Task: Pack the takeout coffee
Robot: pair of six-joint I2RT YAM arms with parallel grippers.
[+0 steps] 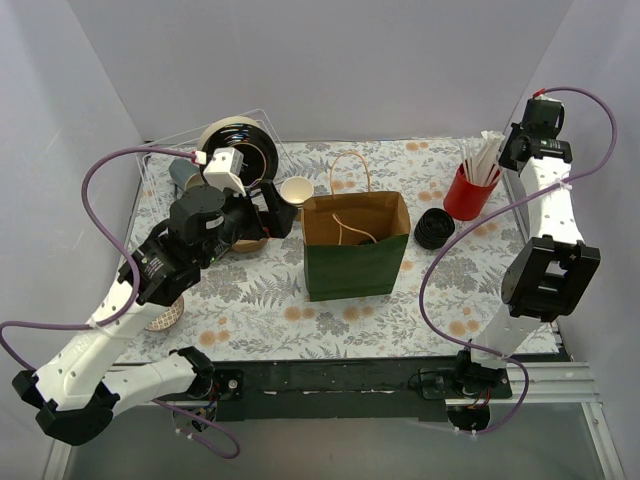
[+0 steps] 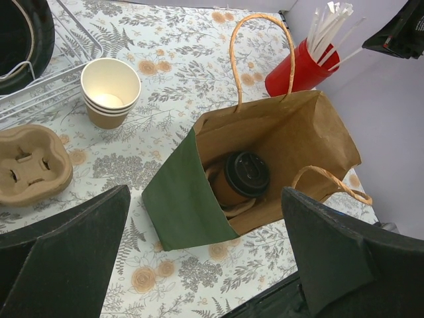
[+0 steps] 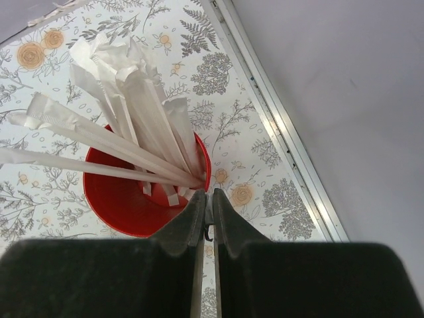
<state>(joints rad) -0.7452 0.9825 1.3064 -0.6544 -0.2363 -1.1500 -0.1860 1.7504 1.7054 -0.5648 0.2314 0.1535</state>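
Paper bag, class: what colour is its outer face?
The paper bag is dark green outside, brown inside; the left wrist view shows it best.

A lab test booth: plain white walls (image 1: 330, 60) enclose a floral-clothed table (image 1: 250, 320) carrying bolted robot arms (image 1: 110, 330).

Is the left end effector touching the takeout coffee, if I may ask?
Apart. In the left wrist view the takeout coffee sits inside the bag, clear of the left end effector.

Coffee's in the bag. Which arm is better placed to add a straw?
Right. The right gripper is closed right at the wrapped straws in the red cup; whether it pinches one is unclear. The left gripper hangs open to the left of the bag, where the takeout coffee already sits.
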